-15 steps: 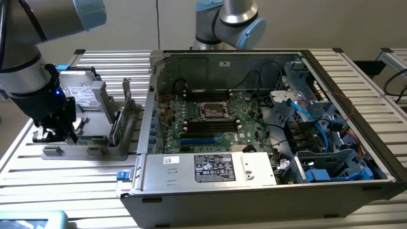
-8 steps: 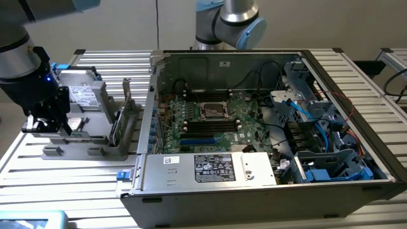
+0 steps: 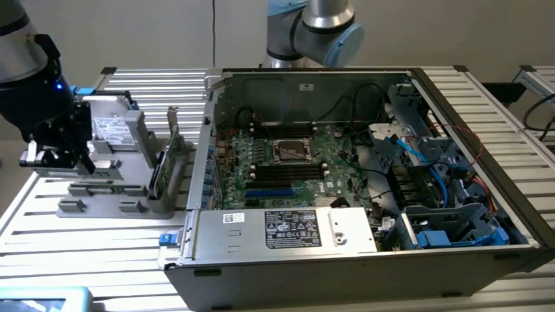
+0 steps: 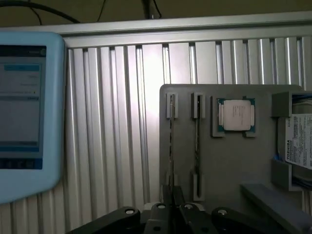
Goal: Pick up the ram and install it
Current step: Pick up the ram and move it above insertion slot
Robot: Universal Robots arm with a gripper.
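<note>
The ram (image 4: pixel 170 146) is a thin green stick seen edge-on, held above the outer slot of a grey holder (image 4: pixel 229 165). A second, similar stick (image 4: pixel 196 146) stands in the slot beside it. My gripper (image 4: pixel 171 195) sits over the near end of the outer ram, its fingers pressed together on that edge while the stick is lifted out of its slot. In the exterior view my gripper (image 3: pixel 82 166) hangs low over the holder (image 3: pixel 113 201), to the exterior view's left of the open computer case (image 3: pixel 347 260). The motherboard's black memory slots (image 3: pixel 282 170) lie inside the case.
The holder also carries a processor chip (image 4: pixel 236 115), a hard drive (image 4: pixel 300 141) and an upright card with a metal bracket (image 3: pixel 169 156). A light-blue tablet (image 4: pixel 24 107) lies on the ribbed table. Another arm's base (image 3: pixel 312 29) rises behind the case.
</note>
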